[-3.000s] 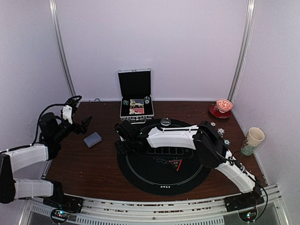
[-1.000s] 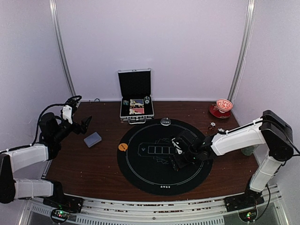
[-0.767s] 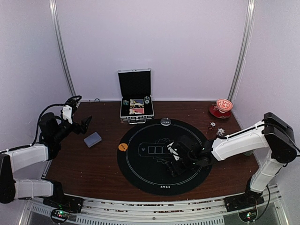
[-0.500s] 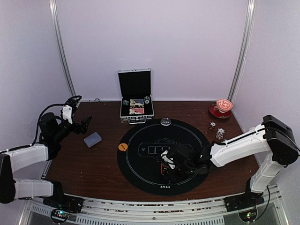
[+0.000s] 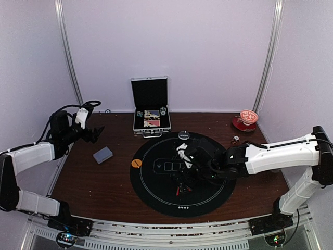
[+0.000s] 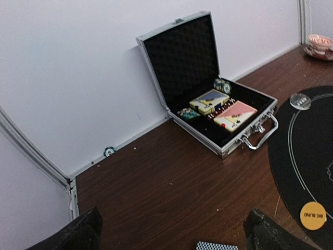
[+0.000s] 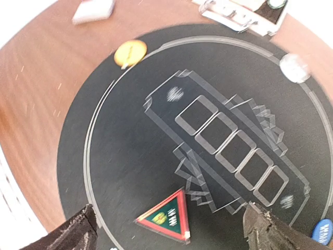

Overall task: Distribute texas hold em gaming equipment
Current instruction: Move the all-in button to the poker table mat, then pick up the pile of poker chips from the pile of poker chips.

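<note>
A grey-blue-backed card deck (image 5: 103, 154) lies on the brown table left of the black mat (image 5: 156, 195); its edge also shows in the left wrist view (image 6: 216, 246). An orange button disc (image 5: 136, 163) sits at the mat's left rim, and also shows in the left wrist view (image 6: 312, 215) and the right wrist view (image 7: 130, 52). A blue disc (image 7: 322, 232) lies on the mat. My left gripper (image 5: 93, 134) is open and empty above the table behind the deck. My right gripper (image 5: 182, 179) is open and empty over the mat's middle, above a red-edged green triangle (image 7: 165, 216).
The open silver case (image 6: 250, 133) stands at the back with card boxes and teal chips (image 6: 222, 85) inside. A lone teal chip (image 6: 109, 151) lies by the wall. A clear disc (image 5: 183, 135) sits on the mat's far edge. Small chips (image 5: 235, 139) and a red bowl (image 5: 248, 121) are back right.
My right arm left the mat's left side, leaving the orange disc there, swung right, then came back over the mat's middle. My left gripper barely moved.
</note>
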Controlling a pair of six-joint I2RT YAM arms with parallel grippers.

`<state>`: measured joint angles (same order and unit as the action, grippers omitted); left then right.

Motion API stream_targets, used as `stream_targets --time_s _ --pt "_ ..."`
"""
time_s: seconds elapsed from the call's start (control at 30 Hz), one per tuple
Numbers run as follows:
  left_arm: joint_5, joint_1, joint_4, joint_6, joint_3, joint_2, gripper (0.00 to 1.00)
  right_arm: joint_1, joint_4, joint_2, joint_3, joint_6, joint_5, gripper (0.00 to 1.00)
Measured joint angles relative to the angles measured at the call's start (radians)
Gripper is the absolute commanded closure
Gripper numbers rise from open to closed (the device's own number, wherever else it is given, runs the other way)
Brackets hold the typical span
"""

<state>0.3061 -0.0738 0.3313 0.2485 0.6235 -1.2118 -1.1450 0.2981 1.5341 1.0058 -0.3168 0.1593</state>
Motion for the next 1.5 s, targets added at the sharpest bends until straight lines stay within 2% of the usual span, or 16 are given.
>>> stream_targets --time_s 0.13,0.27,0.5,0.8,1.03,1.2,1.5 --pt "0.048 0.000 -0.192 0.128 0.117 -0.072 0.02 0.053 -0.007 -0.008 0.002 0.007 0.036 0.00" --pt "0.079 0.000 -0.346 0.208 0.169 -0.122 0.02 0.128 -0.055 -0.018 -0.058 -0.003 0.055 0.00" --pt "0.112 0.000 -0.473 0.259 0.184 -0.144 0.02 0.313 -0.118 -0.102 -0.180 -0.099 0.093 0.00" --pt "0.146 0.000 -0.444 0.227 0.177 -0.148 0.02 0.566 -0.110 -0.124 -0.192 -0.204 0.206 0.00" --pt "0.163 0.000 -0.323 0.148 0.068 -0.144 0.02 0.655 -0.063 -0.113 -0.167 -0.230 0.316 0.01" --pt "0.178 0.000 -0.265 0.107 0.057 -0.154 0.02 0.732 -0.058 -0.094 -0.150 -0.234 0.340 0.03" --pt "0.214 0.000 -0.241 0.084 0.055 -0.156 0.02 0.840 -0.059 0.078 -0.061 -0.229 0.308 0.07"
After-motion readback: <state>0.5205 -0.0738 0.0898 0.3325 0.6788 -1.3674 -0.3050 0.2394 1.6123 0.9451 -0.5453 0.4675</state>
